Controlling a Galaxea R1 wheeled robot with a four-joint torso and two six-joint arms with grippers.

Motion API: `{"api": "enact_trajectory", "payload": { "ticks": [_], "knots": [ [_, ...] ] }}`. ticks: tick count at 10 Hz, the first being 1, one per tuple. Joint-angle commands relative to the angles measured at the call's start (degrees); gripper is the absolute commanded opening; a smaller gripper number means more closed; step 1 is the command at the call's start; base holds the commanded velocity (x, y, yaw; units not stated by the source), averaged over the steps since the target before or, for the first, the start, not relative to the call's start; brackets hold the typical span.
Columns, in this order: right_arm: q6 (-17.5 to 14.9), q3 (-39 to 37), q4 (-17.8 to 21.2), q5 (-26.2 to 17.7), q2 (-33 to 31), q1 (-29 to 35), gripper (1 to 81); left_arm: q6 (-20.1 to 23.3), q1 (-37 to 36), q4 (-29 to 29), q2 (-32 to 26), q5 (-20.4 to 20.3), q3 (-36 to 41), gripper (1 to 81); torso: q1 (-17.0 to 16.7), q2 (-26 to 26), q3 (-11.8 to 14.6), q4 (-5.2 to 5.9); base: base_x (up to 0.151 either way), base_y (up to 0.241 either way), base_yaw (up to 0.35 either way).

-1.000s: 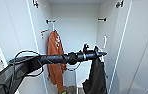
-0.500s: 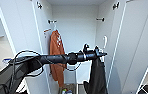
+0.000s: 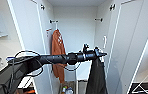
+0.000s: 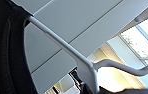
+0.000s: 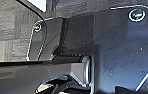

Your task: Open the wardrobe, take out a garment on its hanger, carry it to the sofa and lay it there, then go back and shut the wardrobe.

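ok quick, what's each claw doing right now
left claw: closed on the hanger, black garment hanging from it
right claw: cannot be told

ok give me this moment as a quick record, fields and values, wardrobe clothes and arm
wardrobe: white, both doors open
black top: hanging from the left pincer, in front of the right side of the opening
hanger: white, seen close in the left wrist view with black cloth beside it
orange top: hanging inside, on the left
left arm: reaches across in front of the wardrobe
wardrobe bottom: small items, too blurred to name
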Motion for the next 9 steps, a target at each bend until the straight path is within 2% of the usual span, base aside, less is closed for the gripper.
{"api": "enact_trajectory", "payload": {
  "ticks": [1, 9],
  "knots": [
    [-0.1, 0.4, 0.1, -2.3, 0.5, 2.2, 81.1, 0.6, -11.2, 1.0, -0.3, -2.2, 1.2, 1.0, 0.0, 0.0, 0.0, 0.00, -0.137, 0.000, 0.000],
    [-0.1, 0.4, 0.1, -2.3, 0.5, 2.1, 81.1, 0.6, -11.1, 1.4, -0.8, -2.3, 2.0, 1.0, 0.0, 0.0, 0.0, 0.00, -0.135, 0.000, 0.000]
  ]
}}
